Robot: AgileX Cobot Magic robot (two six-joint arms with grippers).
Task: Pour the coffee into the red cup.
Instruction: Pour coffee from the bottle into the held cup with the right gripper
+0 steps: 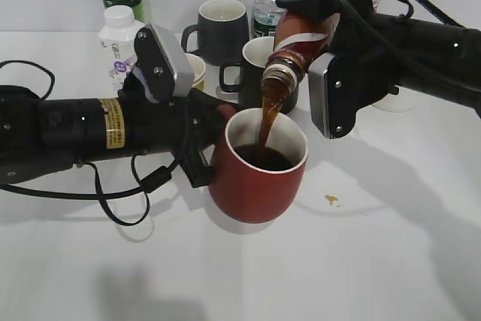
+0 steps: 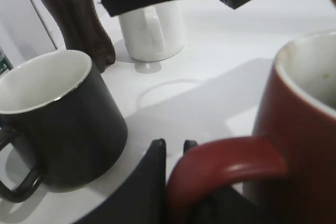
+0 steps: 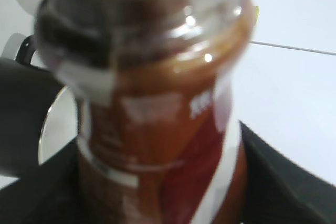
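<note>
White tabletop (image 1: 391,261) is carrying a crowd of mugs and bottles at the back, and we are working in front of them. Our right gripper (image 1: 331,35) is clenching the coffee bottle (image 1: 301,31), tilted neck-down over the red cup (image 1: 259,167), which is held up off the table. A brown stream is falling from the neck into the cup, where dark liquid is already pooling. Our left gripper (image 2: 173,153) is pinching the cup's handle (image 2: 226,163), bracing it.

To pour well, we are judging it best to keep the neck centred over the white inside, hold the tilt steady so the stream is not gulping, and keep the handle pinned. A small brown drop (image 1: 331,200) is sitting on the table just right of the cup, so splashing looks like the risk. The black mug (image 2: 52,119) is standing close behind, so wide swings seem unwise.
</note>
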